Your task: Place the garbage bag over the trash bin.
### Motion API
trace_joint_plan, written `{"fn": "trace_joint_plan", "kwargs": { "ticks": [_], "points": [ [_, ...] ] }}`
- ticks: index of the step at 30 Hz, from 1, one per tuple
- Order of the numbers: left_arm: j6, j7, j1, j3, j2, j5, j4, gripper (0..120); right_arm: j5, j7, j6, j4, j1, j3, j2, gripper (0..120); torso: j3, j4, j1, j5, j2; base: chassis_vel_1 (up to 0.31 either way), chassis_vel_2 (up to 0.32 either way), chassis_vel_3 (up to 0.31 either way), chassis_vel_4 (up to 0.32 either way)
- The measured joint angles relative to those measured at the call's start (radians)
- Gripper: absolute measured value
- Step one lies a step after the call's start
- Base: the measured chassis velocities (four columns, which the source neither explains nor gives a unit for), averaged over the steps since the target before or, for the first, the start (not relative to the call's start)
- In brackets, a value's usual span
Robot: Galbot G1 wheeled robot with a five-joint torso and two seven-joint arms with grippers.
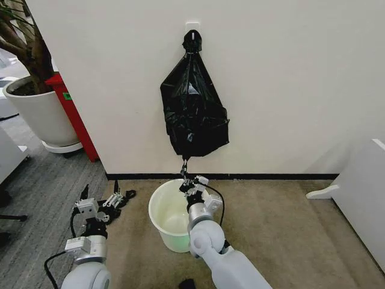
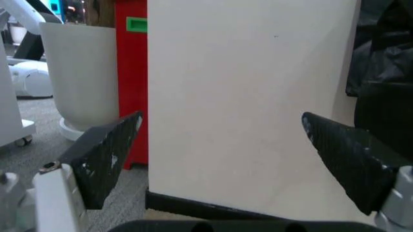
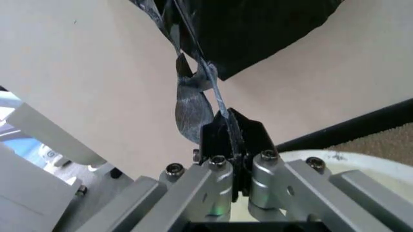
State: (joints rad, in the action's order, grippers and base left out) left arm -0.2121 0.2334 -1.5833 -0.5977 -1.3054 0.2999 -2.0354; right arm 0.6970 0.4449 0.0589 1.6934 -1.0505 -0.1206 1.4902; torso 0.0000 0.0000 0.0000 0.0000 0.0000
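The right gripper [image 1: 188, 180] was clamped on the garbage bag [image 1: 194, 111]; the left gripper [image 1: 114, 200], at nine o'clock of the trash bin [image 1: 165, 212], stood apart. Pull gently downward.

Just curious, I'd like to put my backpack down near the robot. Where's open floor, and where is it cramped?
Open: tan carpet between the cream-white round plastic bin and the white furniture. Cramped: around the bin, where the right gripper pinches the hanging black plastic bag and the left gripper waits.

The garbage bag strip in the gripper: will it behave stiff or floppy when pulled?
Probably floppy: the garbage bag hangs crumpled from a wall hook. The strip pinched by the right gripper looks thin, so it may stretch or tear.
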Motion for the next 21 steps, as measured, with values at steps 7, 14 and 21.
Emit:
{"fn": "trace_joint_plan", "kwargs": {
  "ticks": [7,14,21],
  "points": [
    [0.000,0.001,0.000,-0.001,0.001,0.000,-0.001,98,-0.003,0.001,0.000,0.000,-0.005,-0.003,0.002,0,0.000,0.0000,0.000,0.0000,0.000,0.000,0.000,0.000,0.000],
    [-0.002,0.001,-0.006,-0.003,0.000,0.000,-0.005,98,-0.012,0.000,0.003,-0.005,-0.014,-0.009,0.009,0,0.000,0.0001,0.000,-0.0001,0.000,0.000,0.000,0.000,0.000],
    [-0.004,0.002,-0.006,-0.003,-0.001,0.000,-0.006,98,-0.055,-0.005,0.005,0.023,-0.026,0.000,0.002,8,0.000,0.0000,0.000,0.0001,0.000,0.000,0.000,0.000,0.000]
  ]
}}
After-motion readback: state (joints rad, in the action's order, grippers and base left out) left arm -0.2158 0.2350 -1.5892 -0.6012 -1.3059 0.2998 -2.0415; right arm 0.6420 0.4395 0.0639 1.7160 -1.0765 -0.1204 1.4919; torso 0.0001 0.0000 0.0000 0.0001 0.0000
